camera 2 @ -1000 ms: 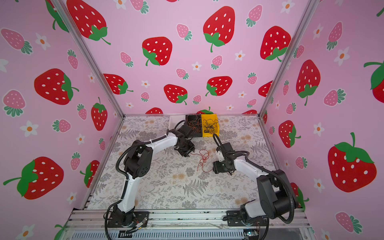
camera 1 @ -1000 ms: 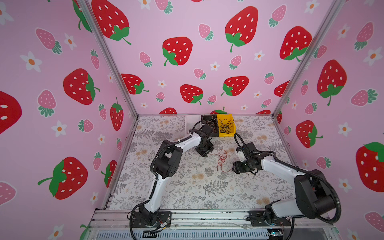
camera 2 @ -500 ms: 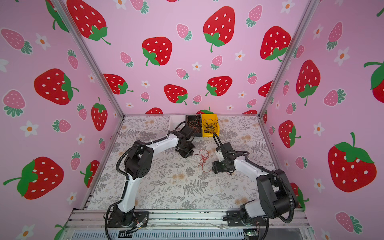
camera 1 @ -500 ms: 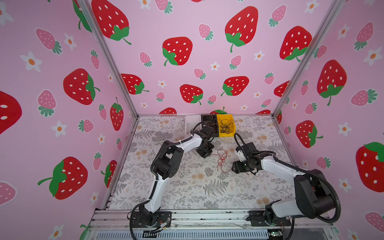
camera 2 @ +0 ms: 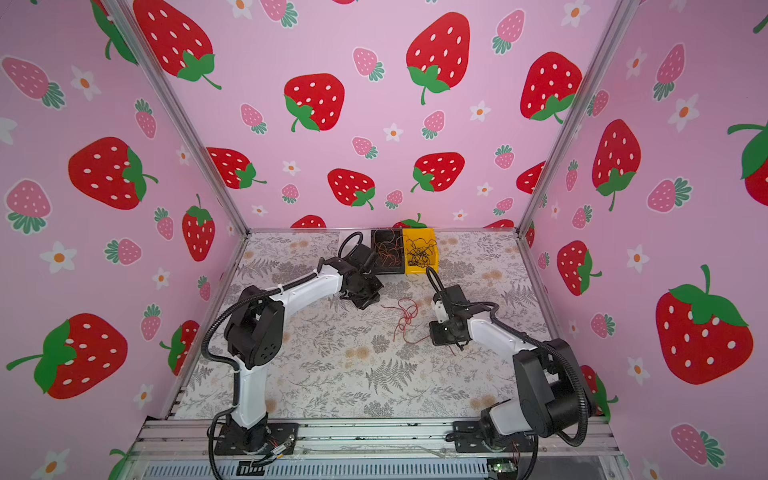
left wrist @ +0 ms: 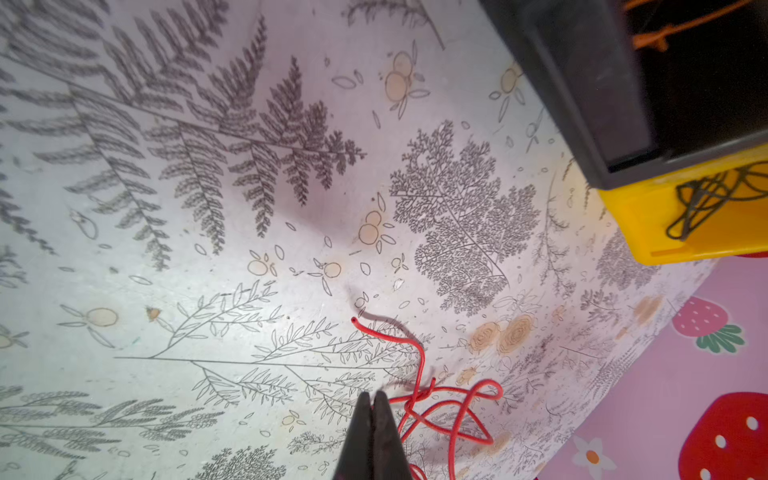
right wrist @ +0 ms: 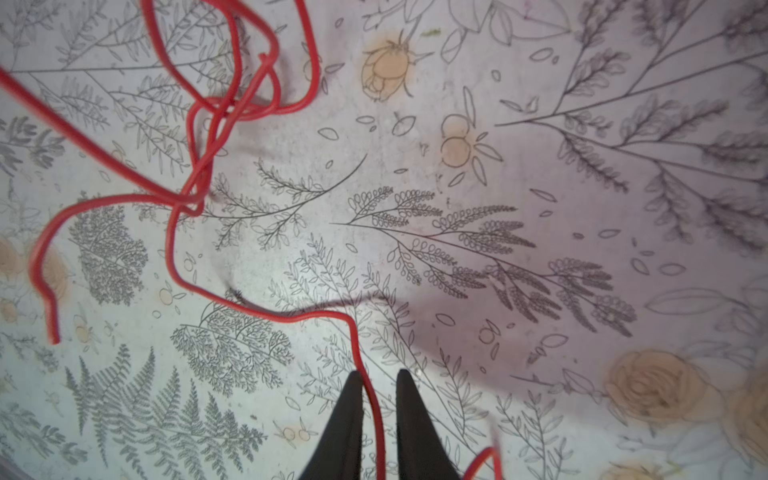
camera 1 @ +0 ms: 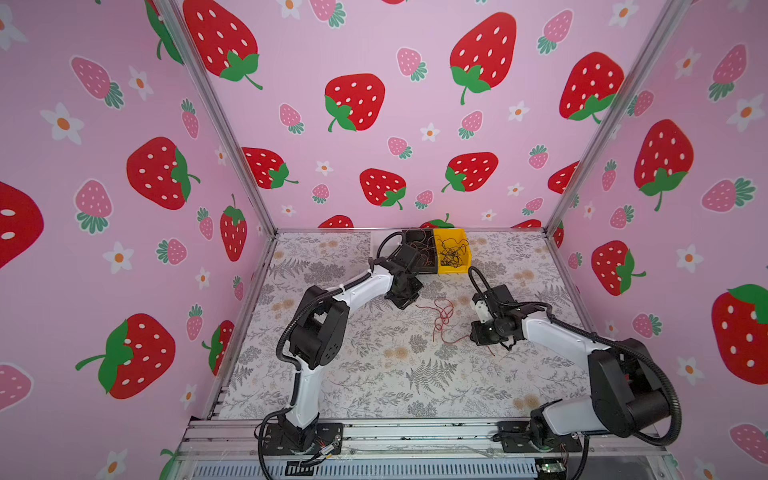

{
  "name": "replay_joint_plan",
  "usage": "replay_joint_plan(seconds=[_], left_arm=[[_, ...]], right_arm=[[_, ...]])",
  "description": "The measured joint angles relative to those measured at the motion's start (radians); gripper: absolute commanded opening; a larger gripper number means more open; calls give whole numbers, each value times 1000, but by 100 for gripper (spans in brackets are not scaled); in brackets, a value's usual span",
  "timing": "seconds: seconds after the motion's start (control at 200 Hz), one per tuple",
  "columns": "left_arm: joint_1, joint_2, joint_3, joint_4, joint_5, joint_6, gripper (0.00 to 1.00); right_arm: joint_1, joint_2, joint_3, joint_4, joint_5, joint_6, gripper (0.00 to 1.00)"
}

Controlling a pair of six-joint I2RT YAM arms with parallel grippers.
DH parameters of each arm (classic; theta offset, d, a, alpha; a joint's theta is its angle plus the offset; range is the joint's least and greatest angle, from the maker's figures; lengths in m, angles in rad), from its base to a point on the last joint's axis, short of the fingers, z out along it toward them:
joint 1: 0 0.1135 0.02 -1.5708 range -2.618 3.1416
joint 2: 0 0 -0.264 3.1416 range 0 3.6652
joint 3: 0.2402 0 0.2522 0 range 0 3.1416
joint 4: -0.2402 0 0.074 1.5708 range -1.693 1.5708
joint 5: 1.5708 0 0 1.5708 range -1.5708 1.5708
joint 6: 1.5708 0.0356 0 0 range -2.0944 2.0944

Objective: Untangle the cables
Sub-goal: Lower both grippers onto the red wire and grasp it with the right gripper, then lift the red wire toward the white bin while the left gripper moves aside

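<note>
Left claw (left wrist: pixel 372 395) has its fingers pressed together over the floral mat (left wrist: pixel 187 249). A knotted red cable (left wrist: pixel 420 361) lies just beside the tips; can't tell if it is pinched. A black bin (left wrist: pixel 582 104) and a yellow bin (left wrist: pixel 640 237) sit well ahead of the claw, touching.

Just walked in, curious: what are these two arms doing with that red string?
They are untangling the red cables, which lie knotted on the table between them. The left gripper is shut beside the knot; a red strand runs between the right gripper's slightly parted jaws. More wires sit in the black bin and yellow bin behind.
</note>
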Motion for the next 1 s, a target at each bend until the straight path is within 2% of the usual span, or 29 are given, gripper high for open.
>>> replay_joint_plan(seconds=[0.095, 0.295, 0.57, 0.695, 0.78, 0.925, 1.0], left_arm=[[19, -20, -27, 11, -3, 18, 0], [90, -117, -101, 14, -21, 88, 0], [309, -388, -237, 9, -60, 204, 0], [396, -451, -297, 2, -58, 246, 0], [414, -459, -309, -5, -39, 281, 0], [355, -433, -303, 38, 21, 307, 33], [290, -389, -280, 70, 53, 299, 43]], right_arm=[[0, 0, 9, -14, 2, 4, 0], [-21, -34, 74, -43, 40, 3, 0], [-188, -94, 132, -45, 58, -27, 0], [-244, -93, 138, -59, 54, -47, 0], [-253, -89, 161, -63, 31, -69, 0], [-192, -82, 204, -66, -7, -117, 0], [-139, -78, 222, -69, -23, -132, 0]])
